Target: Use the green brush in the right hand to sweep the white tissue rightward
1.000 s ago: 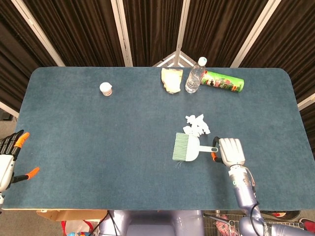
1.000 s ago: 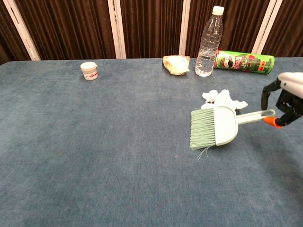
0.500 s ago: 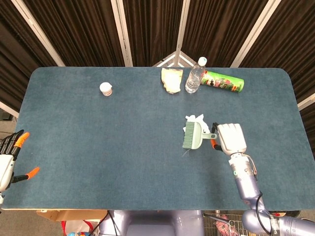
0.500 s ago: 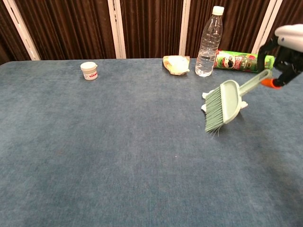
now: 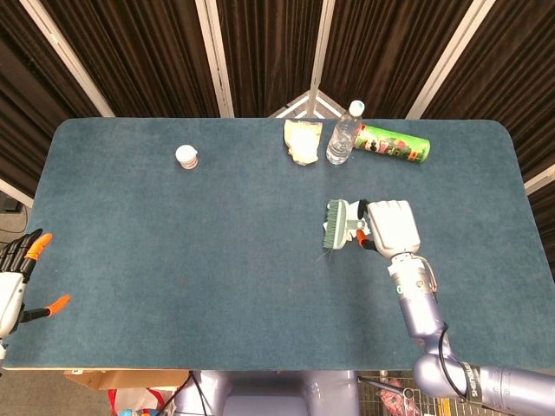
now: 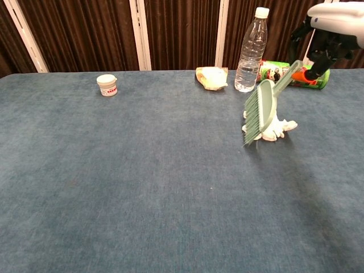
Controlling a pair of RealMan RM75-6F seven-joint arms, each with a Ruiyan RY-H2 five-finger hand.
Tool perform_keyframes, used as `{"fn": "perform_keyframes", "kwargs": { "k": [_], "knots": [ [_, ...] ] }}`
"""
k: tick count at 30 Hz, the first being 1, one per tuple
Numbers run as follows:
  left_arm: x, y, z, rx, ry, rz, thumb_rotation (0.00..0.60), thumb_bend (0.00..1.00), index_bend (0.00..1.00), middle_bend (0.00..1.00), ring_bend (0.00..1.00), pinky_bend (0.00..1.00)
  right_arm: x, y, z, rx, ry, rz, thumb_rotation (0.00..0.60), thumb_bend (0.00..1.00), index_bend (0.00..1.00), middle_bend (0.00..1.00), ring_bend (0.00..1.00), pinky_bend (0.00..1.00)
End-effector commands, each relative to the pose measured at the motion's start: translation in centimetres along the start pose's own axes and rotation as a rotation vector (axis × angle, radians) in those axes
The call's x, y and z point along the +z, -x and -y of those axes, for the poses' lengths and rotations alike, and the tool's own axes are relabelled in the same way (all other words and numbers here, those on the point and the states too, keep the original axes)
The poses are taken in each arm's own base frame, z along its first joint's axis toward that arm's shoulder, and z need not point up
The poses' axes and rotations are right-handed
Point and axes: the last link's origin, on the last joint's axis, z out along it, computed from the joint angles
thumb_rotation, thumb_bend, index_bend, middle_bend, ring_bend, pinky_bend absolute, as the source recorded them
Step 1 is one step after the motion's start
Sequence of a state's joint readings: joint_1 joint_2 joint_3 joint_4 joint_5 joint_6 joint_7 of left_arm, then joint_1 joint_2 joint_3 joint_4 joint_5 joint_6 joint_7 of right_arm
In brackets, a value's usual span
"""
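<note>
My right hand (image 5: 392, 226) (image 6: 330, 28) grips the handle of the green brush (image 5: 336, 225) (image 6: 259, 109), raised above the table with the bristles pointing down. The bristle edge stands at the left side of the white tissue (image 6: 277, 126), which lies crumpled on the blue table just right of the brush head. In the head view the tissue is almost wholly hidden under the brush and hand. My left hand (image 5: 16, 276) hangs off the table's left edge, fingers apart, holding nothing.
Along the far edge stand a clear water bottle (image 5: 341, 135) (image 6: 250, 52), a green snack can (image 5: 394, 145) (image 6: 290, 72) lying on its side, and a yellowish packet (image 5: 303, 141) (image 6: 211, 78). A small white jar (image 5: 186, 157) (image 6: 107, 85) sits far left.
The right hand lifted and swung the brush from lying flat near the tissue's front to upright, bristles down, and carried it farther back, to the tissue's left side.
</note>
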State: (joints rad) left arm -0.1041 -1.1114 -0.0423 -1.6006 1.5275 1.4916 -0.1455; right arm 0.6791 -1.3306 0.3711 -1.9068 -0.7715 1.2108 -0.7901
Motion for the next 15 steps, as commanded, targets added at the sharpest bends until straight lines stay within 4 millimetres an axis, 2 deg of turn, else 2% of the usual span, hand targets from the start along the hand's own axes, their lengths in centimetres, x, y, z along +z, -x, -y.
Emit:
{"fn": "perform_keyframes", "kwargs": {
  "k": [1, 9, 15],
  "knots": [
    [0.0, 0.0, 0.0, -0.001, -0.002, 0.002, 0.600, 0.00, 0.00, 0.00, 0.00, 0.02, 0.7, -0.4, 0.9, 0.011, -0.004, -0.007, 0.600, 0.58, 0.71, 0.94, 0.96, 0.81],
    [0.0, 0.0, 0.0, -0.004, 0.001, 0.007, 0.600, 0.00, 0.00, 0.00, 0.00, 0.02, 2.1, -1.1, 2.5, 0.051, -0.002, -0.014, 0.600, 0.59, 0.71, 0.94, 0.96, 0.81],
    [0.1, 0.0, 0.1, -0.010, -0.003, 0.014, 0.600, 0.00, 0.00, 0.00, 0.00, 0.02, 3.5, -1.0, 2.5, 0.036, 0.021, 0.010, 0.600, 0.58, 0.71, 0.94, 0.96, 0.81]
  ]
}}
